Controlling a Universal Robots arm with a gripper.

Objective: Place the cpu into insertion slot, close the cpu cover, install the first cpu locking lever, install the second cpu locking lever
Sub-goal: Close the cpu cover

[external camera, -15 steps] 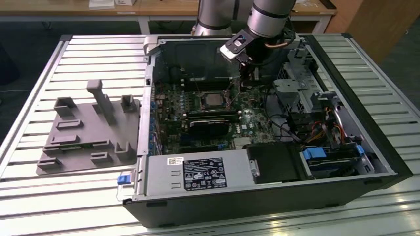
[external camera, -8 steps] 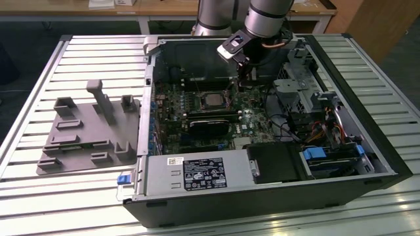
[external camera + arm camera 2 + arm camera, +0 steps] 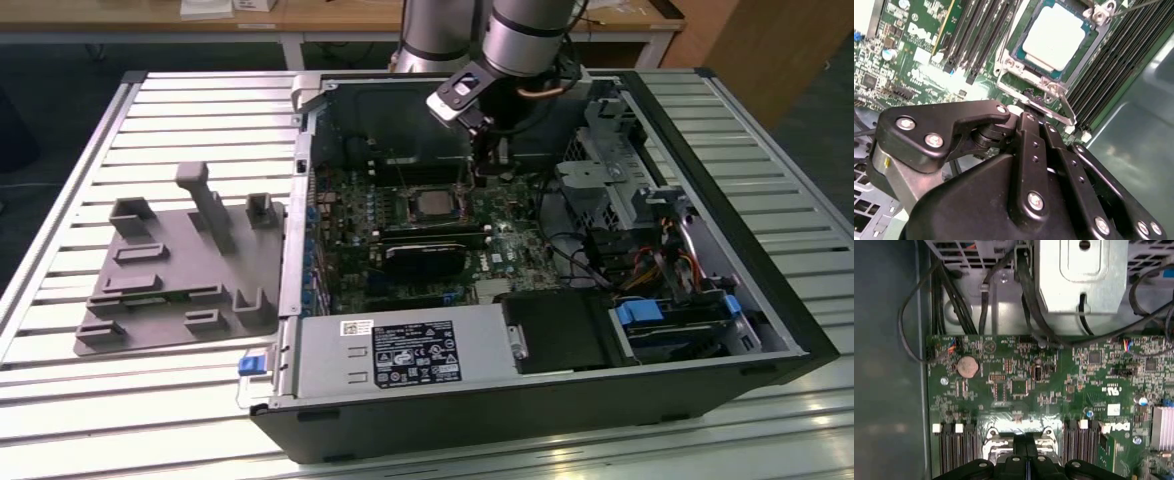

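Note:
The cpu (image 3: 1056, 35) lies flat in the insertion slot (image 3: 1016, 49), silver top up, and only the slot's dark rim shows around it. The silver cpu cover (image 3: 1026, 80) frames the chip and looks lowered onto it. A thin wire lever (image 3: 1134, 6) runs off past one corner, and another metal lever (image 3: 1066, 110) lies along the cover's near edge. My gripper (image 3: 1036, 120) is shut, its tips just off that near edge with nothing seen between them. In the exterior view the gripper (image 3: 491, 160) reaches into the open case beside the cpu (image 3: 424, 203). In the first wrist view the shut gripper (image 3: 1026, 455) sits over the cover (image 3: 993, 441).
Black memory slots (image 3: 979, 30) flank the socket. A black heatsink block (image 3: 427, 255), the power supply (image 3: 400, 355) and a drive cage (image 3: 1084, 275) with cables (image 3: 954, 305) crowd the case. A grey fixture tray (image 3: 174, 270) lies on the slatted table at the exterior view's left.

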